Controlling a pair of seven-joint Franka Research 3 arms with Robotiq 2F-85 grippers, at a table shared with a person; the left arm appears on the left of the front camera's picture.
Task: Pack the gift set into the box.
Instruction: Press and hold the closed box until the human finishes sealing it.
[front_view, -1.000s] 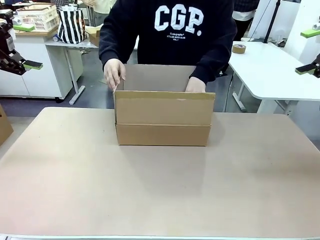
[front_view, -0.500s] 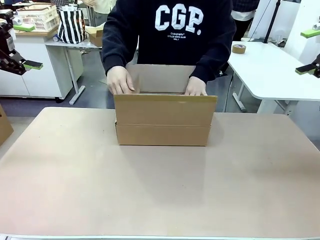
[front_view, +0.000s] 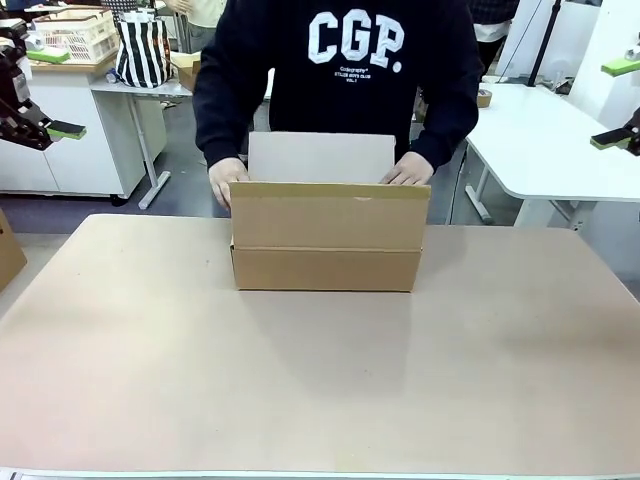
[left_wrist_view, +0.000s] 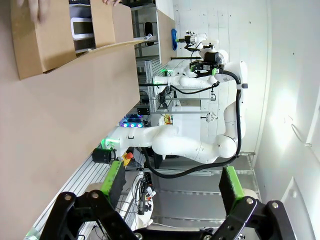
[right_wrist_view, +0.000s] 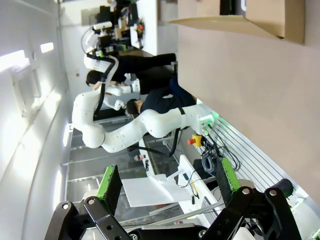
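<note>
The box (front_view: 325, 235), a plain brown carton, stands at the table's far middle with its near flap upright and a pale back flap raised behind it. A person in a dark sweatshirt holds it with one hand (front_view: 226, 180) at its left end and the other hand (front_view: 408, 173) at its right end. My left gripper (front_view: 58, 93) hovers open at the far left, well away from the box. My right gripper (front_view: 618, 103) hovers open at the far right. The left wrist view has its gripper (left_wrist_view: 172, 182) open and empty, the box (left_wrist_view: 35, 40) far off. The right gripper (right_wrist_view: 167, 179) is likewise open and empty, the box (right_wrist_view: 270, 15) distant. Dark and white items are in view inside the box.
A smaller brown box (front_view: 8, 250) pokes in at the table's left edge. A white table (front_view: 540, 150) with a tape roll (front_view: 484, 97) stands behind on the right. A striped bag (front_view: 143, 50) and a basket (front_view: 75, 32) sit on a counter at the back left.
The person's hands shifted along the box's far side and the back flap now looks paler. Both grippers have stayed where they were.
</note>
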